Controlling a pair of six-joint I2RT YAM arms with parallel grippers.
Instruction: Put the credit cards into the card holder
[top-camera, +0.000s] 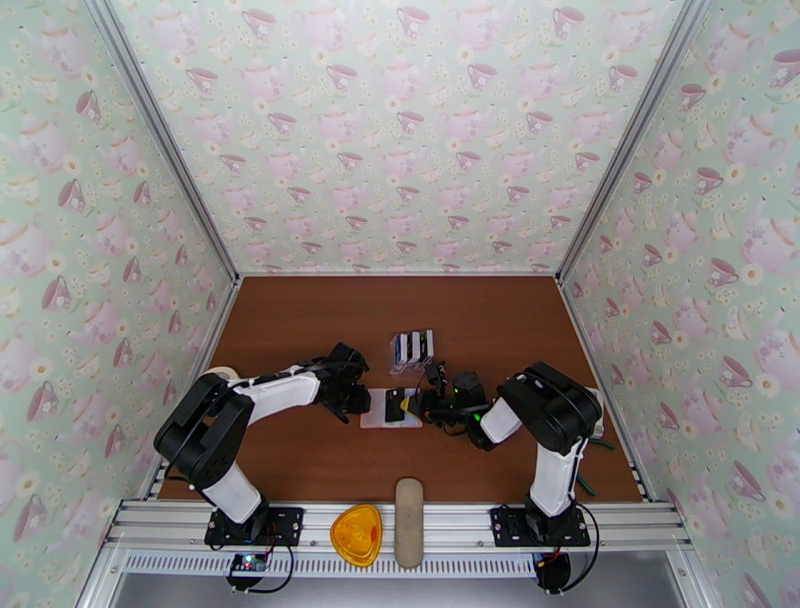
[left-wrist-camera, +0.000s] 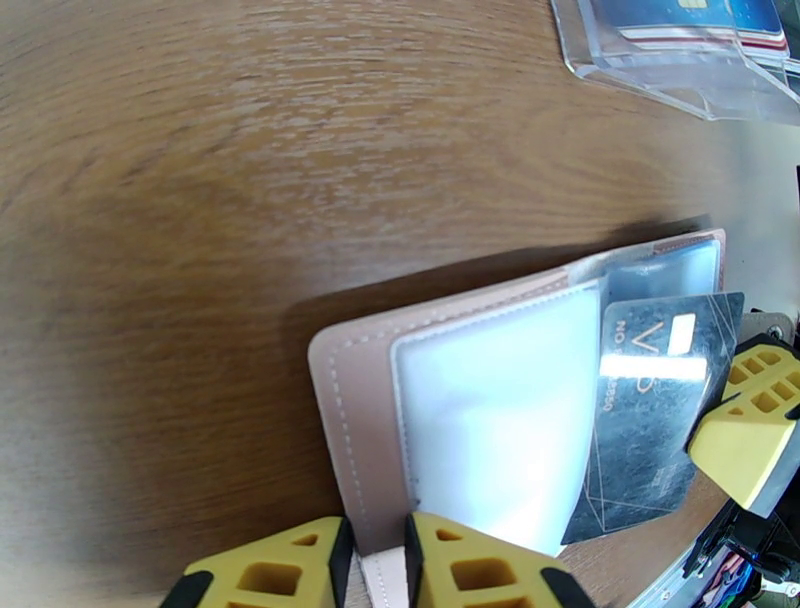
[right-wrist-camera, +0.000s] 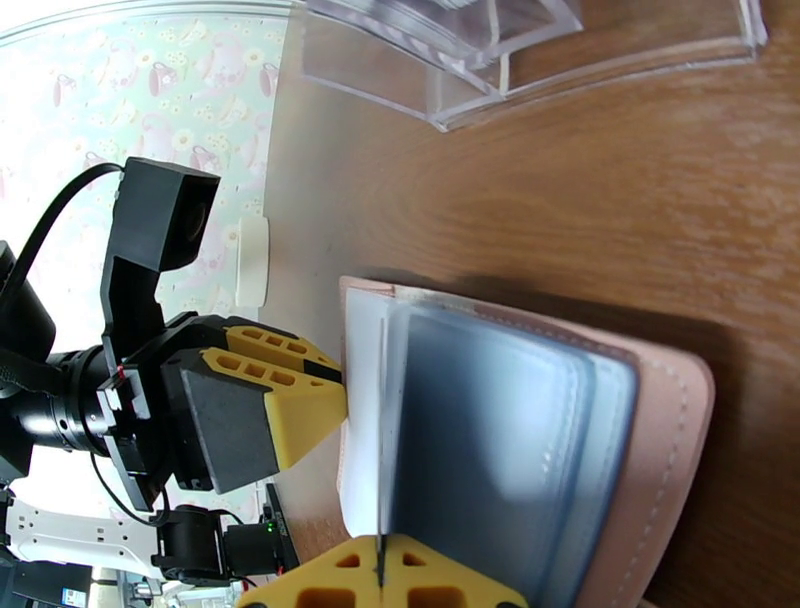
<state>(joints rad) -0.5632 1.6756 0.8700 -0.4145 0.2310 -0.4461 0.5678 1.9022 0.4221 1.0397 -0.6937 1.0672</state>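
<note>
The pale pink card holder (left-wrist-camera: 350, 400) lies open on the brown table, its translucent sleeves (left-wrist-camera: 490, 420) facing up; it also shows in the top view (top-camera: 378, 418). My left gripper (left-wrist-camera: 378, 545) is shut on the holder's left edge. My right gripper (right-wrist-camera: 380, 565) is shut on a dark credit card (left-wrist-camera: 650, 400), seen edge-on (right-wrist-camera: 381, 450) in the right wrist view. That card rests slanted against the sleeves at the holder's open side. More credit cards (top-camera: 412, 345) stand in a clear rack behind the holder. The two grippers face each other across the holder (right-wrist-camera: 660, 450).
The clear plastic rack (right-wrist-camera: 500, 50) stands just beyond the holder. An orange-yellow object (top-camera: 357, 533) and a long beige oval case (top-camera: 408, 520) sit on the front rail between the arm bases. Patterned walls close in the left, right and back.
</note>
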